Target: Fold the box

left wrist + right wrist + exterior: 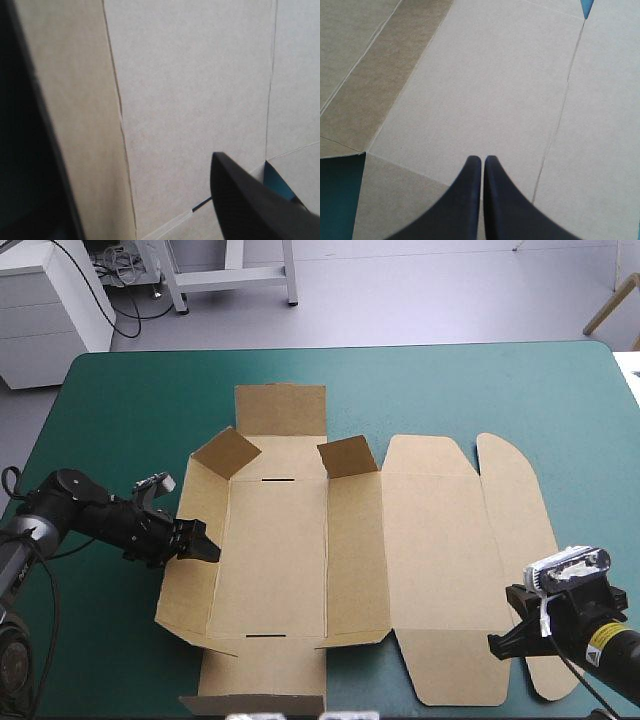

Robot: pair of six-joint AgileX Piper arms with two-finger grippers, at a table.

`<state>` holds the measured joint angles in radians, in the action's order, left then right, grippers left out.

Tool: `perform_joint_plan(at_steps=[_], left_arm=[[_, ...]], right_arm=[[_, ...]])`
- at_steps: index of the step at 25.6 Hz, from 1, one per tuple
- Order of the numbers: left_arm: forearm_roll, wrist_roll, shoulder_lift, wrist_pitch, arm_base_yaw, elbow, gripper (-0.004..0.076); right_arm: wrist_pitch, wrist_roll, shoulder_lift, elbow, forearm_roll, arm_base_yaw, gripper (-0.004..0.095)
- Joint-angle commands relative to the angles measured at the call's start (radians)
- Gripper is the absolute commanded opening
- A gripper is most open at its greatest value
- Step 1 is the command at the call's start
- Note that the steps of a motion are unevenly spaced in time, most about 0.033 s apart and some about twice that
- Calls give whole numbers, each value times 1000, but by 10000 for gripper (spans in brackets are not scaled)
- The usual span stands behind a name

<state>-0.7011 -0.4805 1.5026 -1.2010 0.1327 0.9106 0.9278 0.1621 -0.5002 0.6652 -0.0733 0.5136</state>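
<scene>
My left gripper (203, 548), open, seemingly straddles the left wall (183, 590) of the brown cardboard box (430, 530). My right gripper (482, 160), closed, waits farther off.

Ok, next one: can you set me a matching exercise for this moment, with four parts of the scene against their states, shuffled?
Things:
1. left pincer
2. right pincer
3. two far corner flaps
4. lid panel

States:
A. lying flat on the teal-green cover
B. shut
C. open, at the box's left wall
D. standing up

Pairs: 1-C, 2-B, 3-D, 4-A.
</scene>
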Motion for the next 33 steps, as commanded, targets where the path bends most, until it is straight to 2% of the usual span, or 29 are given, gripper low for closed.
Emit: perform_joint_plan(at_steps=[1,4,7,8,16,24,29,33], left_arm=[[-64,8,-31,-62,-6,28,319],[-39,15,-31,-58,-6,28,212],[-1,15,-31,-60,-6,28,32],[14,17,-31,-62,-6,28,-6],[105,62,-31,-56,-6,28,-10],[176,65,-31,18,-8,75,-10],[465,116,6,-19,-177,324,-10],[603,118,130,-56,-347,591,-10]], right_arm=[[-53,-10,-4,23,-11,0,0],[-55,-10,-4,23,-11,0,0],[-55,-6,-4,23,-11,0,0],[-57,-3,-4,23,-11,0,0],[-58,-3,-4,23,-8,0,0],[-55,-5,-4,23,6,0,0],[-55,-5,-4,23,6,0,0],[-55,-5,-4,23,6,0,0]])
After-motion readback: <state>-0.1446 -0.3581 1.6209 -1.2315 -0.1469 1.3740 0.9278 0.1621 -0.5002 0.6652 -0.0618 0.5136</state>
